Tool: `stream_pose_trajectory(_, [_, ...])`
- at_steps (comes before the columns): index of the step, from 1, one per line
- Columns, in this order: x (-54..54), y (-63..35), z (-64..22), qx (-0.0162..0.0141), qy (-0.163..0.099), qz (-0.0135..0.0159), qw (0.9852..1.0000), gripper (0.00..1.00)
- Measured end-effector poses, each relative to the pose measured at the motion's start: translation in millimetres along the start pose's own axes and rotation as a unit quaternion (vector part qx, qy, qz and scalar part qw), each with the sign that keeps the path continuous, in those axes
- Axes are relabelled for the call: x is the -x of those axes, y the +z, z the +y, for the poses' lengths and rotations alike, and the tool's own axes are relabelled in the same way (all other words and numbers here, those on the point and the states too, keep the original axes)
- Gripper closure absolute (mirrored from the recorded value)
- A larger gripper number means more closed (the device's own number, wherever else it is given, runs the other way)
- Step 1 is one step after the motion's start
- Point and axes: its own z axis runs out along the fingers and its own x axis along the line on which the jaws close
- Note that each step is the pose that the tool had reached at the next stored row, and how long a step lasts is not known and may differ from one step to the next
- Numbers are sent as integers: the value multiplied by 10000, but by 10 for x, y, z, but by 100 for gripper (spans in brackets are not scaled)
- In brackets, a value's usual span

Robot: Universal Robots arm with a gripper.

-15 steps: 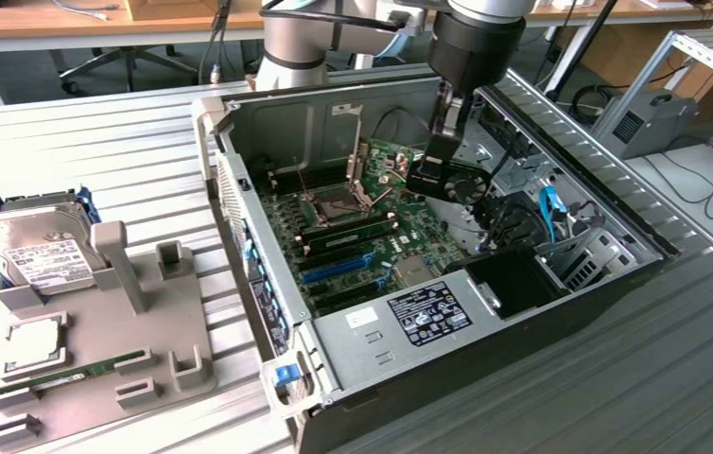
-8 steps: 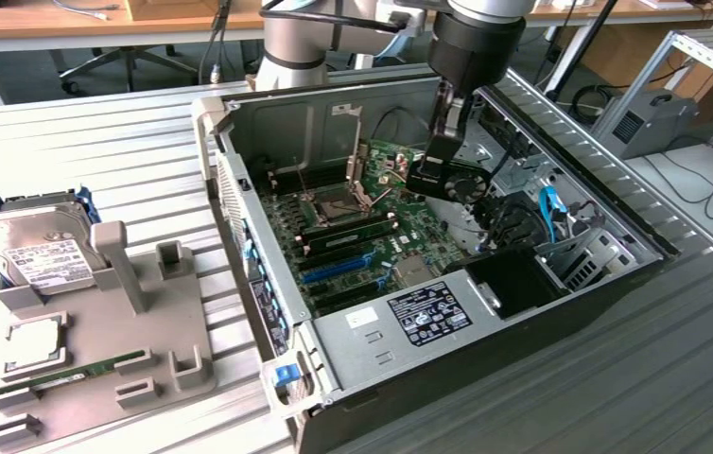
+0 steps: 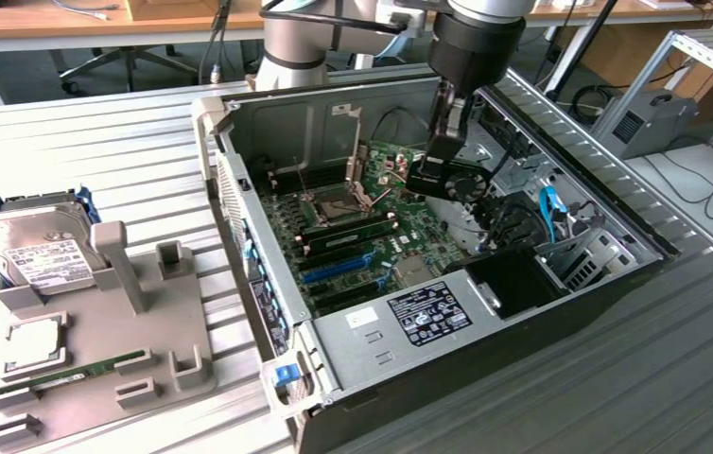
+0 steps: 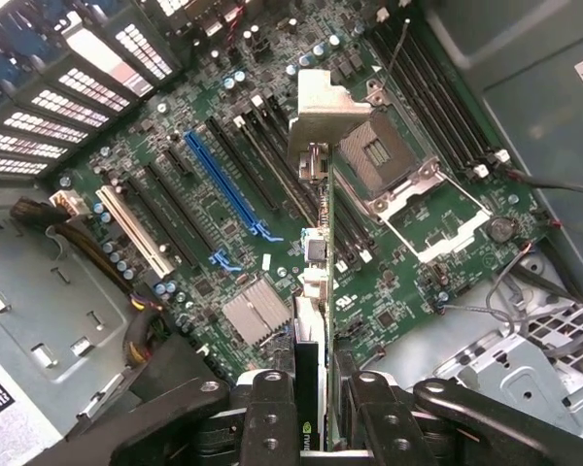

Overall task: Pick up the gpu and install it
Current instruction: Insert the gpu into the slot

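Note:
My gripper (image 3: 440,156) reaches down into the open computer case (image 3: 495,312) and is shut on the gpu (image 3: 460,183), a black card with its round fan facing the exterior camera. The card hangs above the green motherboard (image 3: 363,232), not touching it. In the wrist view the gpu (image 4: 312,291) is seen edge-on between my black fingers (image 4: 272,408), its silver end bracket (image 4: 323,109) pointing away from the gripper (image 4: 311,398). It hovers over the board beside the long blue slot (image 4: 228,189) and the CPU socket (image 4: 389,160).
A grey parts holder (image 3: 142,340) at the exterior view's left carries a silver hard drive (image 3: 35,255), a processor chip (image 3: 35,340) and a green RAM stick (image 3: 73,371). Cables (image 3: 548,203) and drive bays crowd the case's right side. The arm's base (image 3: 293,38) stands behind the case.

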Motion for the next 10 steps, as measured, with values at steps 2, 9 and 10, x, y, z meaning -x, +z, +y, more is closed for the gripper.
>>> stream_pose_trajectory(2, [0,0,0,1,-39,-1,10000,74])
stream_pose_trajectory(9, [1,0,0,3,-158,-5,9999,74])
stream_pose_trajectory(10, [1,0,1,3,-173,-6,9998,74])
